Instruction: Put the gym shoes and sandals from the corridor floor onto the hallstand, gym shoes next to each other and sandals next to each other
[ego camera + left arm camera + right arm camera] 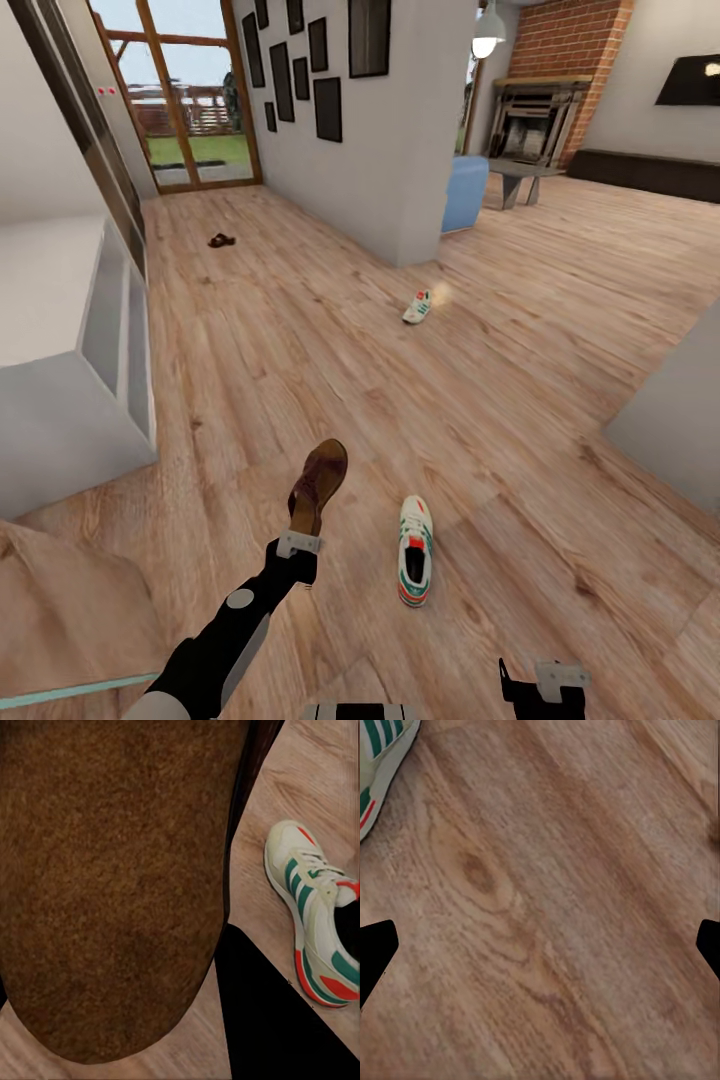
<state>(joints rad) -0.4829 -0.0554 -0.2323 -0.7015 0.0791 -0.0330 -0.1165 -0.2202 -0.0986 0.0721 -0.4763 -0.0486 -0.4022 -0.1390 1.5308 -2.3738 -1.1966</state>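
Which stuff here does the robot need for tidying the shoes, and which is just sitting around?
Needed:
near sneaker
far sneaker
sandal in the left tool
far sandal
shoe rack
floor

Just there:
blue chair
fireplace
picture frames
glass door

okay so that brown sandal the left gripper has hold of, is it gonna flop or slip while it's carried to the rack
The sandal probably stays fairly stiff: held by its heel end in the left gripper, its sole stands straight with no visible sag. It looks thin, so likely light. Gripped only at one end, it could pivot or slip if swung quickly toward the hallstand.
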